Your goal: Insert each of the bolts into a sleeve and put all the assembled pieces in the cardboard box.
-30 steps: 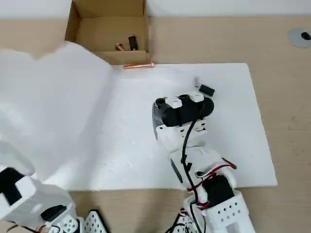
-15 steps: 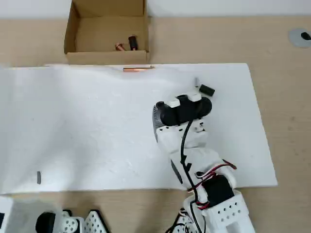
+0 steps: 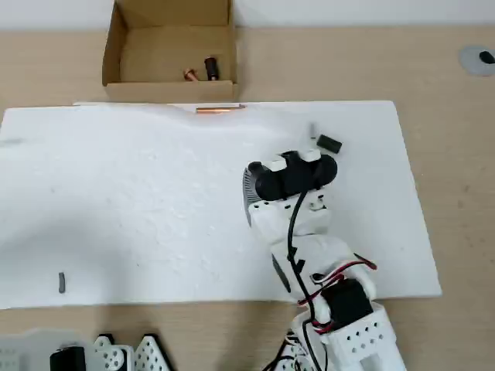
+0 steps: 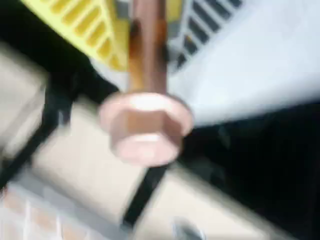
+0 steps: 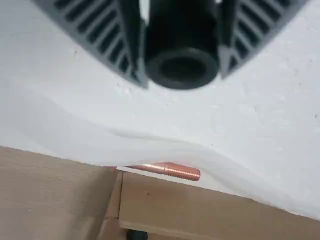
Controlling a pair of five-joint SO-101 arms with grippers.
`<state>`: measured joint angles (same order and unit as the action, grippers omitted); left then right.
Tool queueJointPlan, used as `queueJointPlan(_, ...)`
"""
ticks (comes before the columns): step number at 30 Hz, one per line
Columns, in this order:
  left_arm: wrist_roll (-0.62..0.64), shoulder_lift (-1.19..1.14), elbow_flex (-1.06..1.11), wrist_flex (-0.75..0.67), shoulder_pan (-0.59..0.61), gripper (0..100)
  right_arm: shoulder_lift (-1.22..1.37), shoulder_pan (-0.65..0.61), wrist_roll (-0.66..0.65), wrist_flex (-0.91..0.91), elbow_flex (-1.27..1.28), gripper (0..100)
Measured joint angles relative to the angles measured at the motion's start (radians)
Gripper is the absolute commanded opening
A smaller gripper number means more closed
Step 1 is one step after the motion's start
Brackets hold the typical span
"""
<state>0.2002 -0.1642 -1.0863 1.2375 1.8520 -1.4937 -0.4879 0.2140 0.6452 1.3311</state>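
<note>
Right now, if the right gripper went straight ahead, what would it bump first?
Probably the copper bolt at the far edge of the white foam sheet, then the cardboard box behind it. Depth is unclear, so the right gripper, holding a black sleeve, might skim the foam first.

Bright, even light — shadows soft and faint

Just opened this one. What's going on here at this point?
Two arms are pairing bolts with sleeves. The left hand grips a copper bolt. The right hand is shut on a black sleeve above the white foam sheet. A second bolt lies at the sheet's edge by the cardboard box, and a loose sleeve lies on the sheet. A copper piece and a black piece lie in the box.
</note>
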Motion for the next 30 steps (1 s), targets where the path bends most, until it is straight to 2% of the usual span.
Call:
queueJointPlan(5,-0.187,-0.003,0.002,0.239,-0.269,5,0.000,0.000,0.000,0.000,0.000,0.9)
queueJointPlan(10,-0.397,-0.023,0.032,0.425,-0.655,5,0.000,0.000,0.000,0.000,0.000,0.9)
queueJointPlan(14,-0.534,-0.086,0.183,0.493,-0.994,5,0.000,0.000,0.000,0.000,0.000,0.9)
queueJointPlan(18,-0.614,-0.183,0.451,0.497,-1.310,5,0.000,0.000,0.000,0.012,0.000,0.9)
queueJointPlan(21,-0.617,-0.250,0.654,0.457,-1.498,5,0.000,0.000,0.000,0.038,0.000,0.9)
queueJointPlan(26,-0.571,-0.305,0.888,0.278,-1.663,6,0.000,0.000,0.000,0.044,0.000,0.9)
queueJointPlan(30,-0.565,-0.301,0.997,0.164,-1.706,6,0.000,0.000,0.000,0.044,0.000,0.9)
